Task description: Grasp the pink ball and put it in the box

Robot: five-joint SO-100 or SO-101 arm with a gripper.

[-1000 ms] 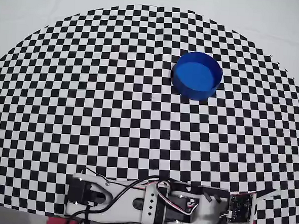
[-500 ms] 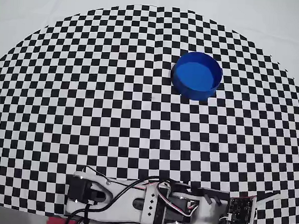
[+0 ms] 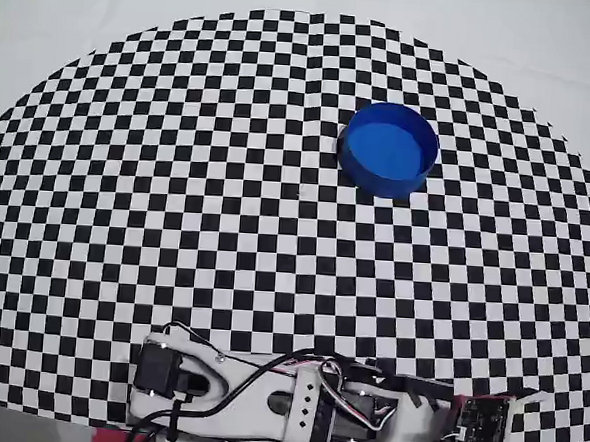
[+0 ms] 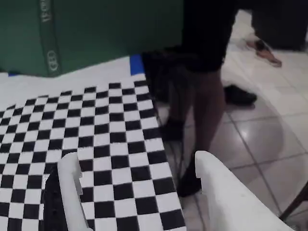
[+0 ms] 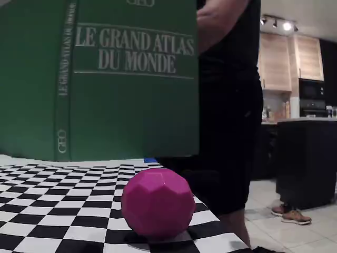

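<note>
The pink ball (image 5: 158,203), a faceted magenta sphere, rests on the checkered mat close to the mat's right edge in the fixed view. It shows in no other view. The box (image 3: 390,150), a round shallow blue container, stands with nothing in it at the upper right of the mat in the overhead view. My arm (image 3: 294,406) lies folded along the bottom edge there, its wrist end at the lower right. In the wrist view my gripper (image 4: 137,166) is open, with its white fingers (image 4: 70,173) wide apart over checkered squares and nothing between them.
A large green atlas (image 5: 105,79) stands upright at the back of the mat. A person in black (image 5: 231,105) stands right beside the table edge (image 4: 163,159). Tiled floor (image 4: 269,139) lies beyond that edge.
The wrist end of the arm has slid towards the bottom right corner of the overhead view. The box has not moved.
</note>
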